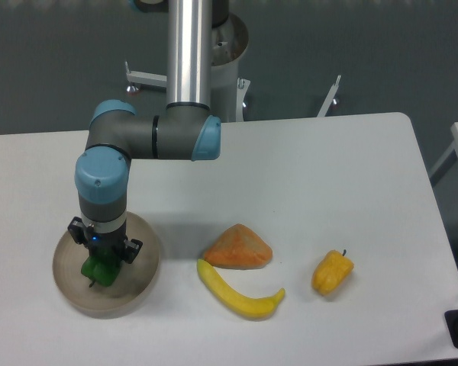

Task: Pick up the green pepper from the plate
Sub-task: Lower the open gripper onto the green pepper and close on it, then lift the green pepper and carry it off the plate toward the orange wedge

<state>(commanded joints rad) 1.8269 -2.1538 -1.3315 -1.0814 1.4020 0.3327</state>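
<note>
Green pepper [99, 268] is at the plate [141, 286] at the near left of the table [328, 183], directly under the gripper [101, 263], which is down over it. The jaws seem to straddle the pepper, but whether they have closed on it cannot be told from this angle. Judging by that, the reach is done; how far the grasp and lift have got is unclear. Further right lie an orange wedge [238, 248], a banana [240, 293] and a yellow pepper [333, 273], untouched.

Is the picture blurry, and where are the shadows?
Camera view: fairly sharp, a bit soft and grainy; the arm's soft shadow falls on the table right of the plate; the gripper darkens the green pepper; no strong glare.
</note>
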